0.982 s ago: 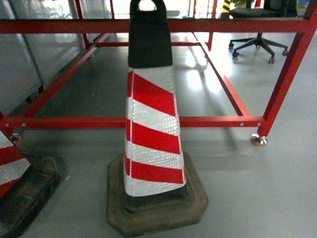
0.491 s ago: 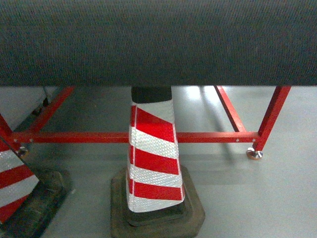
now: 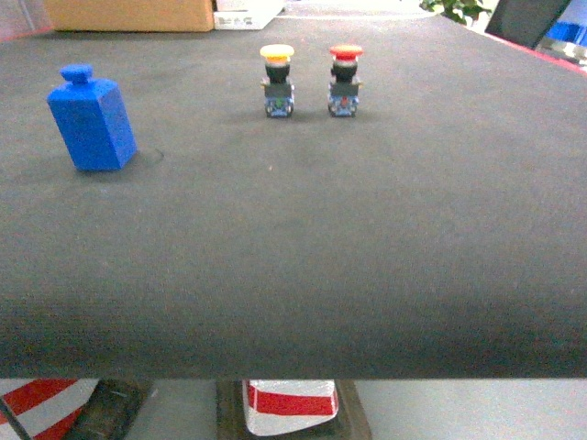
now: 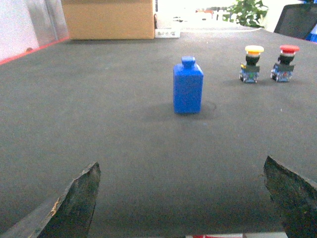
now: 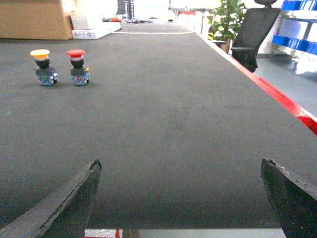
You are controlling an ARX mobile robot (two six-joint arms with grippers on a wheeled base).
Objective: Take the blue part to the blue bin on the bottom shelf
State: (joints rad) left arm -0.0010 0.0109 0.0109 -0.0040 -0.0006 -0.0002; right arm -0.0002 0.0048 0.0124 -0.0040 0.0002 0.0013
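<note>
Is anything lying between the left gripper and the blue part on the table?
No. In the left wrist view only bare dark mat separates the open left gripper from the upright blue part.

Blue part upright on desk, far left. Two push-buttons side by side, right of it, further back. Box at far edge.

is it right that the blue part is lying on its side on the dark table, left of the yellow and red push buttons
Not quite. The blue part stands upright on the dark table, knob on top, as the left wrist view shows clearly. The rest holds: in the head view it is left of the yellow push button and the red push button.
</note>
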